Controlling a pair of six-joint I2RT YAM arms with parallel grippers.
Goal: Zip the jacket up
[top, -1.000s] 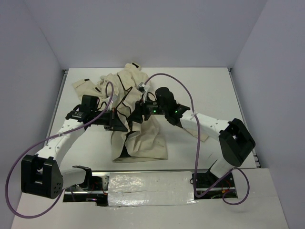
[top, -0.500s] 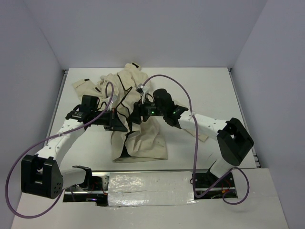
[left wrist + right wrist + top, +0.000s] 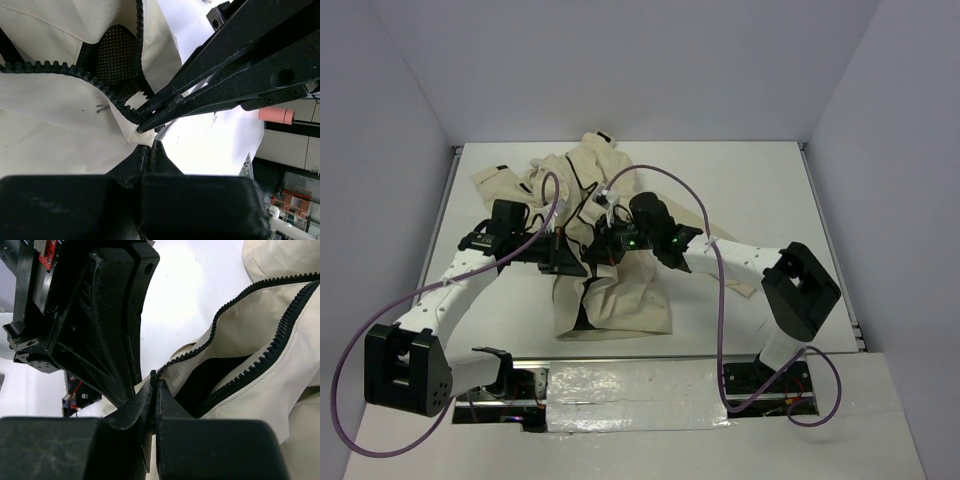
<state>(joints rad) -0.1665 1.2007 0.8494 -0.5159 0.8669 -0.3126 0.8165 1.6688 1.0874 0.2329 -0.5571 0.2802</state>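
Note:
The cream jacket (image 3: 620,290) lies crumpled on the white table (image 3: 760,180), its front open, with dark zipper teeth (image 3: 50,67) and black mesh lining (image 3: 117,55) showing. My left gripper (image 3: 578,265) is shut, its tips (image 3: 152,146) pinching the cream fabric's corner at the lower end of the zipper. My right gripper (image 3: 592,255) meets it from the right and is shut (image 3: 155,377) on the end of one row of teeth (image 3: 260,357). In the left wrist view the right gripper (image 3: 142,126) closes just above my own jaws. The left fingers (image 3: 115,315) fill the right wrist view's upper left.
Purple cables (image 3: 720,300) loop over both arms. A sleeve with a dark cuff tab (image 3: 502,167) spreads toward the table's far left. A shiny metal strip (image 3: 630,385) runs along the near edge between the arm bases. Grey walls close in three sides.
The right arm has slid left to the left gripper, and its jaws have gone from open to shut on the zipper edge. The left gripper has stayed put and shut.

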